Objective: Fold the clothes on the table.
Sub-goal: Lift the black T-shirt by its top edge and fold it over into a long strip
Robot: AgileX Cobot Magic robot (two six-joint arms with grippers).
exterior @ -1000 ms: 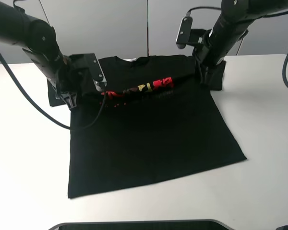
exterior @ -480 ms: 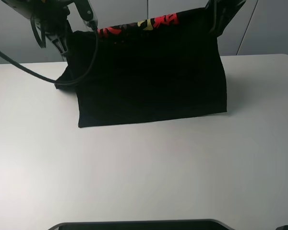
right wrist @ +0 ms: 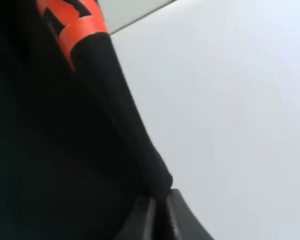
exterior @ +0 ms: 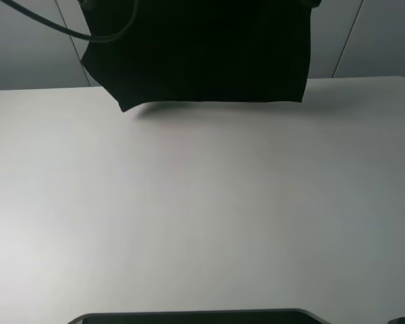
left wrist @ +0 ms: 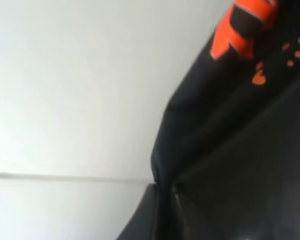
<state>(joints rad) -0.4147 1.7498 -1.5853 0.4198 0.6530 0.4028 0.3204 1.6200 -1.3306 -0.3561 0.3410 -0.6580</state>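
**DESK:** While the T-shirt (exterior: 202, 54) hangs at 12 o'clock over the far edge of the table (exterior: 202, 216), who has hold of it?

**PHOTOGRAPHER:** Both arms, reading left to right. The left gripper (left wrist: 162, 195) has its fingers closed on a bunched fold of black cloth, with orange-red print (left wrist: 245, 30) showing just beyond the fold. Between the arms the shirt spans as a flat black curtain. Its hem appears clear of the tabletop, sitting lower at the 11 o'clock corner than at 1 o'clock, with a soft shadow (exterior: 189, 106) beneath. The right gripper (right wrist: 160, 202) likewise pinches the opposite edge, a red character (right wrist: 72, 30) close by. Neither gripper shows in the high view, since both sit above its top edge.

**DESK:** Which step is this?

**PHOTOGRAPHER:** By my reading, it is the lift and spread ahead of the first fold. The garment is raised but not yet laid, and no crease is visible.

**DESK:** And next?

**PHOTOGRAPHER:** Likely a lowering toward 6 o'clock with the hem touching down first. Both arms would need to keep one pace so the cloth lands flat and square. The left side hangs lower and would want levelling. If either grip loosens early, a corner could drop and bunch.
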